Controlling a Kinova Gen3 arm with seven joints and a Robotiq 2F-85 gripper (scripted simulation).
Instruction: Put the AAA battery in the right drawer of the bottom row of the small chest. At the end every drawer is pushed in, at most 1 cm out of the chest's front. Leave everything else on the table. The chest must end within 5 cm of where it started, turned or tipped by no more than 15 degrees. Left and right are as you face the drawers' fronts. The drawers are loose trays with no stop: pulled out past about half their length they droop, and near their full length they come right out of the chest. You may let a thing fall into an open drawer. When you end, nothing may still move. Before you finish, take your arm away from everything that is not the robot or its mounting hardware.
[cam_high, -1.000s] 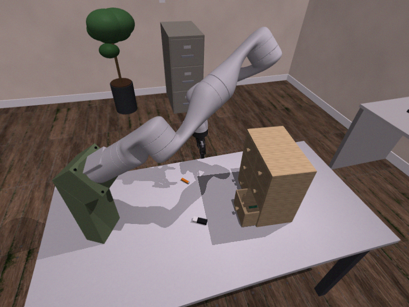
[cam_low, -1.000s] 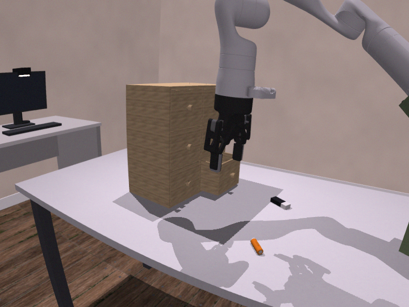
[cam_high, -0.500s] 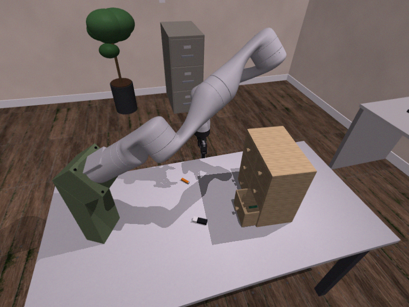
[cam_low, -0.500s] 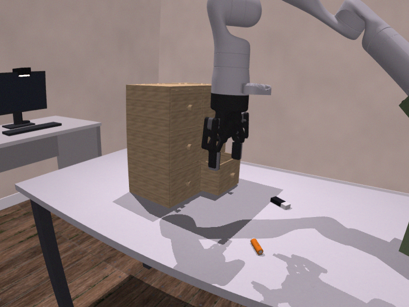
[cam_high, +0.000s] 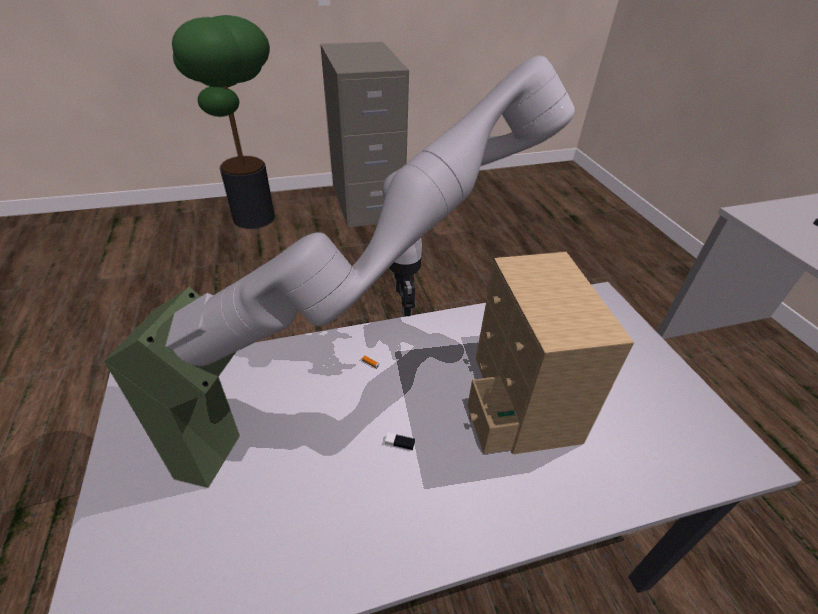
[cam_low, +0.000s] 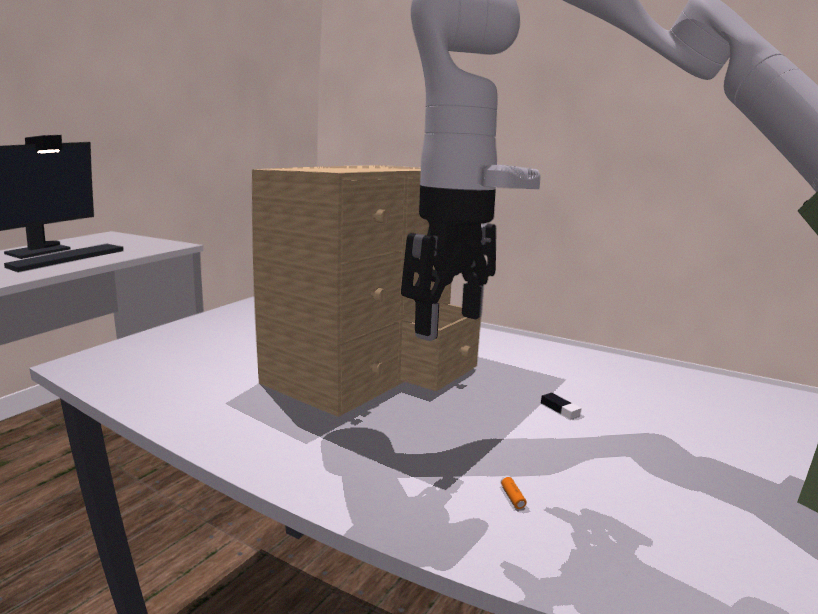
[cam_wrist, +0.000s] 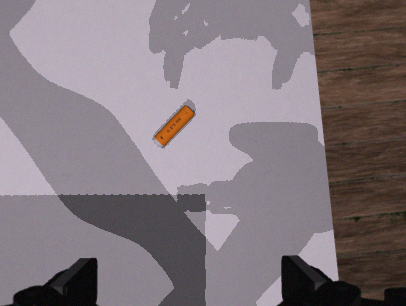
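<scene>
The orange AAA battery (cam_high: 370, 361) (cam_low: 513, 493) (cam_wrist: 174, 126) lies on its side on the table, in front of the wooden chest (cam_high: 571, 396) (cam_low: 297, 284). The right bottom drawer (cam_high: 500, 438) (cam_low: 455, 360) is partly pulled out and looks level; a dark green thing (cam_high: 506, 413) lies inside. The other drawers look pushed in. My gripper (cam_high: 407, 311) (cam_low: 449, 325) (cam_wrist: 190, 277) is open and empty, pointing down, well above the table. In the wrist view the battery is ahead of the fingertips, slightly left of their middle, lying diagonally.
A black and white block (cam_high: 400, 441) (cam_low: 560, 405) lies on the table (cam_high: 297, 528) (cam_low: 165, 370) in front of the open drawer. The table's edge runs down the right of the wrist view. The green arm mount (cam_high: 158, 409) stands across from the chest's fronts.
</scene>
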